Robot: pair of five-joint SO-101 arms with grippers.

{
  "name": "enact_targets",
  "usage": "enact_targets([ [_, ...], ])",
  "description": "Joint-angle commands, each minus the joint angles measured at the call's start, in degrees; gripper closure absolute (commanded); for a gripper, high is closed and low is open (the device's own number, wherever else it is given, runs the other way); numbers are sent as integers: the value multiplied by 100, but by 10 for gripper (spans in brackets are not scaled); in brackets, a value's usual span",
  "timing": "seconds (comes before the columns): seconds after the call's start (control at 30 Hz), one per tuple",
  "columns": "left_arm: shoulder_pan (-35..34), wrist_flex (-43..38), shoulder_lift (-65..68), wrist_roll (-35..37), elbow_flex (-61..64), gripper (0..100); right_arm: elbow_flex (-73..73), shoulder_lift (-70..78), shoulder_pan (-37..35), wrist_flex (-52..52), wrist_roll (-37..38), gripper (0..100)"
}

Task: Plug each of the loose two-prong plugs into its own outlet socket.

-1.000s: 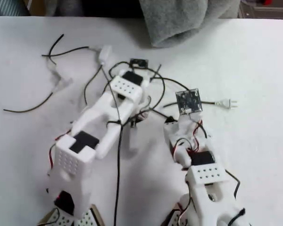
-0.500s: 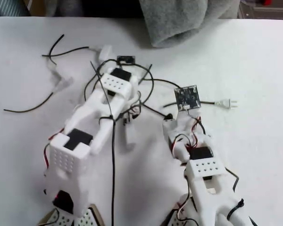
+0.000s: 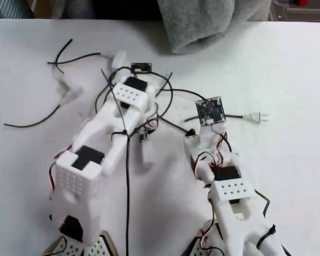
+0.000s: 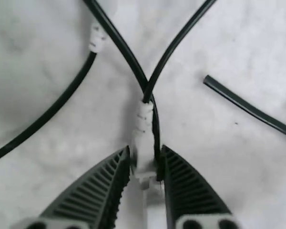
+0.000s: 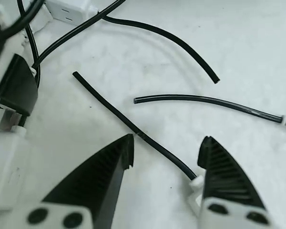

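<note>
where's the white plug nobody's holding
In the high view the white two-prong plug lies flat on the table's right side, just right of the square camera board, prongs pointing away.

The high view looks down over the table (image 3: 288, 80); both wrist views face its surface from close above.

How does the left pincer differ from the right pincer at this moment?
The left pincer is shut on a white plug, while the right pincer is open and holds nothing. The plug's cord runs away from the left pincer, while a loose black cord lies on the table below the right pincer's gap. Both are dark and hang over that white table.
</note>
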Motion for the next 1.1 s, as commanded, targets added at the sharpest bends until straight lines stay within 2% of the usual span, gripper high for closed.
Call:
enact_targets([
  [0.0,-189,-62,-312,-308,9,976,-264,4,22,-92,62,775],
  [0.17,-470,-44,-303,-404,26,969,-264,4,22,-92,79,775],
  [0.57,-488,-35,-303,-422,26,969,-264,4,22,-92,88,775],
  [0.7,-716,-26,-303,-422,35,973,-264,4,22,-92,88,775],
  [0.87,-1182,229,-374,-422,-53,973,-264,4,22,-92,88,775],
  [1.07,-1138,809,-365,-422,-545,973,-264,4,-163,-92,97,775],
])
